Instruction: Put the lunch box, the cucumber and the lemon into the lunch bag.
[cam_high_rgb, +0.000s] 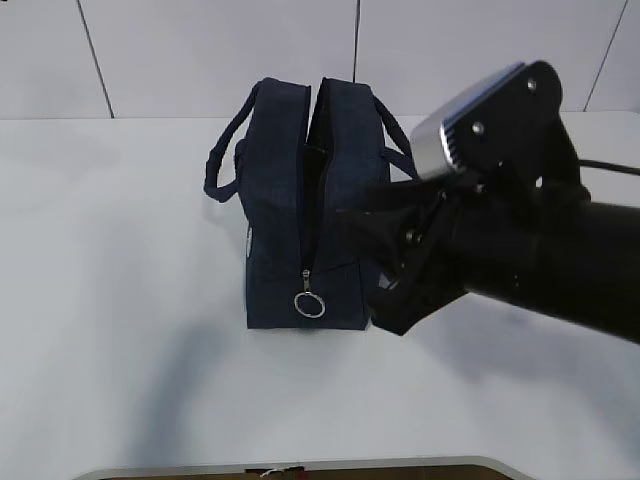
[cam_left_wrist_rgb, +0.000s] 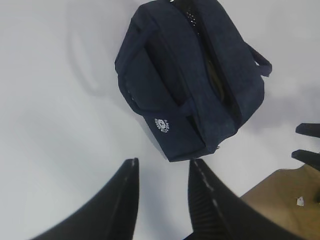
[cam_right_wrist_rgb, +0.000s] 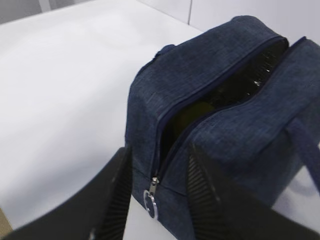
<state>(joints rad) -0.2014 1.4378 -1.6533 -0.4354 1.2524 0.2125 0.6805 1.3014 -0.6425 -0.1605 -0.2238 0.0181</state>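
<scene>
The navy lunch bag (cam_high_rgb: 300, 210) stands on the white table with its zipper open and its ring pull (cam_high_rgb: 309, 304) hanging at the front end. My right gripper (cam_high_rgb: 378, 268) is open and empty, close against the bag's front right side. In the right wrist view its fingers (cam_right_wrist_rgb: 117, 190) stand on either side of the bag's front corner (cam_right_wrist_rgb: 210, 135) and ring pull (cam_right_wrist_rgb: 151, 205). My left gripper (cam_left_wrist_rgb: 164, 162) is open and empty, high above the table left of the bag (cam_left_wrist_rgb: 190, 80). Something dark olive (cam_right_wrist_rgb: 194, 112) shows inside the opening. The lunch box, cucumber and lemon cannot be made out.
The bag's two loop handles (cam_high_rgb: 225, 150) (cam_high_rgb: 395, 130) hang out to either side. The table's front edge (cam_high_rgb: 300, 466) runs along the bottom. In the left wrist view the table edge and brown floor (cam_left_wrist_rgb: 280, 195) lie at the lower right. A white wall stands behind.
</scene>
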